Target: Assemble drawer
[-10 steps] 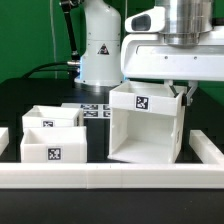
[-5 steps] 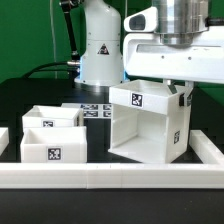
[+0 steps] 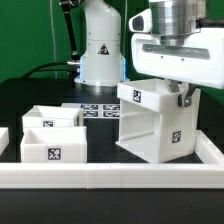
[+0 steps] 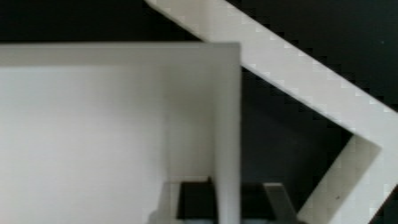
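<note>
The gripper [image 3: 181, 98] comes down from above onto the cube housing [image 3: 150, 125] and bites its top panel at the edge toward three o'clock in the exterior view. In the wrist view the two dark fingers [image 4: 192, 198] stand narrowly parted with that thin white panel [image 4: 226, 120] clamped between them. The housing sits right of centre on the black table [image 3: 30, 95], turned so one corner faces the camera, its open side toward seven o'clock. At its nine o'clock, apart from it, lie two open-top trays: the rear tray [image 3: 55, 118] and the front tray [image 3: 50, 150], one behind the other. The marker board [image 3: 98, 110] lies flat behind, at ten o'clock. The border wall [image 3: 110, 178] runs along the front.
</note>
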{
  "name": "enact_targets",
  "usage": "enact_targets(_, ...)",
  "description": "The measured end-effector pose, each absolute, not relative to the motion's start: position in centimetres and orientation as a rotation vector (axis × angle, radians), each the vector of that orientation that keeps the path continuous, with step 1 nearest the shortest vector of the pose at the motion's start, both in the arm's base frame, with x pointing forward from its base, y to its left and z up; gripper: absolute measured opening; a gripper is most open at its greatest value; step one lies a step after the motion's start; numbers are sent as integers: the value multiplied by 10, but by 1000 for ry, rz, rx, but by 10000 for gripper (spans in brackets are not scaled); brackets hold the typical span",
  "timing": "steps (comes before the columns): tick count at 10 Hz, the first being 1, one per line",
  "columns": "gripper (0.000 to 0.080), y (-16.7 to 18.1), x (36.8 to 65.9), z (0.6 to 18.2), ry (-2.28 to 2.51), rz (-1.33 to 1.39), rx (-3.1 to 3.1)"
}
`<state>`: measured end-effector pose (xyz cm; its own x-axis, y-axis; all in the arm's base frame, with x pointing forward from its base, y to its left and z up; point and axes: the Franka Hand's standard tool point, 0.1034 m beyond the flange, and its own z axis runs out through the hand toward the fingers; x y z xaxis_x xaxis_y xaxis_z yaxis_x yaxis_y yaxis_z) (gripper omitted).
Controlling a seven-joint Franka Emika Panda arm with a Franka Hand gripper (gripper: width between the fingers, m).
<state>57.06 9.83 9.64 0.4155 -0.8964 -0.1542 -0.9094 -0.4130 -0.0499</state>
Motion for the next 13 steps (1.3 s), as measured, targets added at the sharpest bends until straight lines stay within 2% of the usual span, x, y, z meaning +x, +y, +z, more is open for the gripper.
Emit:
enact_targets(4, 38, 101, 575, 96, 1904, 197, -2304)
enact_targets(11, 38, 99, 636, 97, 1896, 148, -2258)
enact_targets(13, 38, 98, 644, 97, 1904, 157, -2253)
